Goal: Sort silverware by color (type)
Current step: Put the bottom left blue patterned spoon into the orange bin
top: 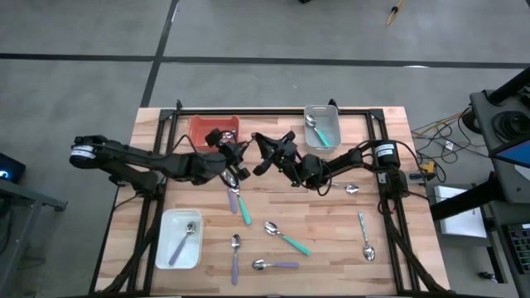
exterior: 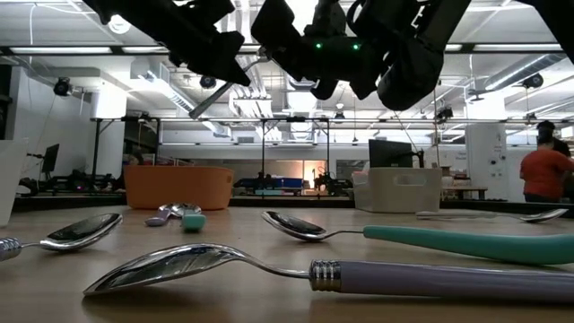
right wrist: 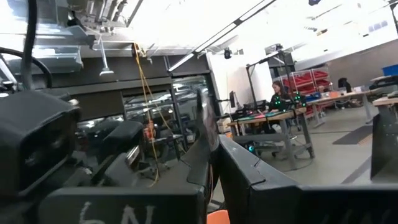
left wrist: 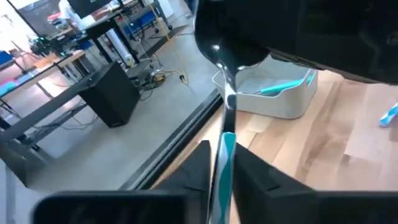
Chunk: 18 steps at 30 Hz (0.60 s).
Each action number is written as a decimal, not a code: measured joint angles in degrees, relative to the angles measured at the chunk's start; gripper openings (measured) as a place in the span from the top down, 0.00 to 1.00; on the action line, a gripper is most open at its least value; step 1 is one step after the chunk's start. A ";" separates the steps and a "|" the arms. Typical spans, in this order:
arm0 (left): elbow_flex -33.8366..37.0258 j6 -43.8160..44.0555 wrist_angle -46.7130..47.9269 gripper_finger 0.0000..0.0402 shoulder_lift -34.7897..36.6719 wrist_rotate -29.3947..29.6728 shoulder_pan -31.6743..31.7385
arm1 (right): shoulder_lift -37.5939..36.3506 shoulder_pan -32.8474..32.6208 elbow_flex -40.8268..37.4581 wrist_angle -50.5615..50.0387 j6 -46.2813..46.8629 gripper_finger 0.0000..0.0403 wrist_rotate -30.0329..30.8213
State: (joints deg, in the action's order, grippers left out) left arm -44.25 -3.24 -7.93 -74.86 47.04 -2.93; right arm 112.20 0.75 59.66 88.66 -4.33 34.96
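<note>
Spoons on tabletop: one teal spoon (top: 286,237) near the middle; one teal spoon (top: 239,203) a little left of it, just below the left gripper; two purple spoons (top: 235,257) (top: 275,265) near the front edge; one pale spoon (top: 365,237) toward the right edge; one small spoon (top: 351,189) beside the right arm.
Spoons in trays: a teal spoon (top: 317,132) lies in the grey tray (top: 334,122) at the back edge, right of centre; a purple spoon (top: 184,242) lies in the white tray (top: 164,228) near the front left corner.
Orange tray (top: 201,126): at the back edge, left of centre; I cannot tell if anything is inside.
Left gripper (top: 235,160): above the middle of the tabletop, near the back. In the left wrist view its fingers (left wrist: 193,168) are pressed on a teal-handled spoon (left wrist: 224,140), the metal bowl pointing away from the wrist.
Right gripper (top: 261,151): just beside the left gripper, almost facing it, also raised. Its fingers (right wrist: 239,165) stand nearly together; whether they grip the same spoon, I cannot tell.
Room behind: a person in an orange top (exterior: 545,170) stands far off at the right in the low view.
</note>
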 joint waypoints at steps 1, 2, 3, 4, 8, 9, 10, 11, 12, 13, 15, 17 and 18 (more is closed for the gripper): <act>0.00 0.72 0.05 0.96 0.02 -0.42 -0.04 | 0.00 0.03 0.00 -0.21 -0.13 0.95 -0.04; 0.00 1.70 0.09 0.97 0.17 -1.04 -0.03 | 0.00 0.04 0.00 -0.31 -0.19 0.94 -0.04; 0.00 2.64 0.37 0.97 0.57 -2.38 0.05 | 0.00 0.00 0.00 -0.42 -0.18 0.92 0.00; 0.00 3.54 0.32 0.96 0.91 -3.13 0.05 | -0.02 0.00 0.00 -0.68 -0.18 0.91 -0.09; -2.16 5.80 5.55 0.98 1.95 -4.47 0.11 | -0.02 -0.01 -0.04 -1.61 -0.24 0.83 -0.41; -3.03 5.92 7.81 0.98 2.17 -4.52 0.18 | -0.19 0.00 -0.07 -1.91 -0.41 0.81 -0.42; -4.06 5.96 10.06 0.98 2.36 -4.53 0.22 | -0.47 0.00 -0.07 -2.46 -0.78 0.78 -0.40; -5.15 5.96 12.35 0.98 2.56 -4.59 0.42 | -1.02 0.00 -0.13 -3.39 -0.85 0.76 -0.34; -6.23 5.86 14.55 0.98 2.76 -4.88 0.69 | -1.75 0.00 -0.27 -4.92 -0.86 0.74 -0.22; -7.40 5.62 17.15 0.98 3.03 -5.79 1.17 | -2.61 0.00 -0.30 -6.71 -0.80 0.72 0.00; -9.51 4.83 22.70 0.98 3.60 -7.94 2.48 | -4.79 0.00 -0.57 -11.45 -0.86 0.68 0.54; -11.35 3.54 27.97 0.98 4.34 -10.28 4.49 | -7.52 0.00 -0.97 -17.33 -0.86 0.65 1.33; -12.05 2.86 30.65 0.98 4.67 -11.09 5.66 | -8.89 0.00 -1.09 -20.49 -0.86 0.64 1.50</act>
State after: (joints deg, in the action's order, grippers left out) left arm -56.30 -0.38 22.72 -70.19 35.95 2.73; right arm 103.32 0.75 58.57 68.17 -5.18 36.46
